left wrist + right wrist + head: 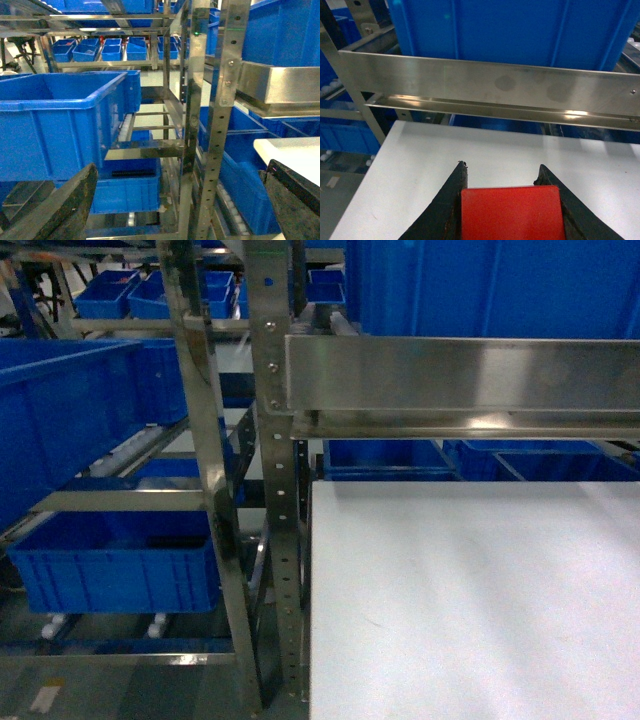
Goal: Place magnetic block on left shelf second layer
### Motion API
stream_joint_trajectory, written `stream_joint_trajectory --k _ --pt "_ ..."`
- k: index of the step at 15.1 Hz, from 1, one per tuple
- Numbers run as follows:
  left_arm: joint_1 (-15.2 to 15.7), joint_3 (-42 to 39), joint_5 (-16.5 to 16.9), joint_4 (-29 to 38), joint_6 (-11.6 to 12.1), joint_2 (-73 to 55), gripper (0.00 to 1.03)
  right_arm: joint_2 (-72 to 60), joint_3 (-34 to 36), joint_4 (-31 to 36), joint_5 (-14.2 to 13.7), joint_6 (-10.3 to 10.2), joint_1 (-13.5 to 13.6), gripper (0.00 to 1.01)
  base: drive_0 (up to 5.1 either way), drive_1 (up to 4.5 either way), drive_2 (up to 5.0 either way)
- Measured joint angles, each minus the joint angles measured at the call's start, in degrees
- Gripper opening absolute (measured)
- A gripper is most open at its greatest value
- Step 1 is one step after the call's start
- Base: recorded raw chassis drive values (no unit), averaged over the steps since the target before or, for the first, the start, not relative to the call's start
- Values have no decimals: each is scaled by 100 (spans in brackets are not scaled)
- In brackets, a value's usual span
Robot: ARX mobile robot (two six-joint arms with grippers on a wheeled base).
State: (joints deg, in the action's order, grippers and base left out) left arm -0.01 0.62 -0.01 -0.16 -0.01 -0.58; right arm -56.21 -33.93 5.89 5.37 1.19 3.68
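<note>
The red magnetic block [512,212] sits between the two black fingers of my right gripper [501,167], which is shut on it just above the white tabletop [420,160]. In the left wrist view my left gripper [182,165] is open, its fingers [70,205] wide apart with nothing between them. It faces the left shelf second layer, a steel rack level holding a large deep blue bin [60,125]. That bin [60,425] shows at the left of the head view, behind the perforated uprights [285,540]. Neither gripper appears in the head view.
A steel rail [460,375] with a big blue bin [510,30] above it crosses over the far edge of the tabletop [470,600]. A smaller blue bin [115,565] sits on the lower left level. Several small blue bins [105,50] stand on racks behind.
</note>
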Motion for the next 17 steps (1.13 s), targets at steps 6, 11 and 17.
stream_joint_trajectory --k 6,11,17 --pt "0 0 0 0 0 0 98 0 0 -9 0 0 0 33 -492 249 249" --pt "0 0 4 4 0 0 98 -2 0 -13 2 0 0 33 -501 240 240" --pt "0 -2 -2 -9 0 0 98 0 0 -4 2 0 0 33 -504 237 237"
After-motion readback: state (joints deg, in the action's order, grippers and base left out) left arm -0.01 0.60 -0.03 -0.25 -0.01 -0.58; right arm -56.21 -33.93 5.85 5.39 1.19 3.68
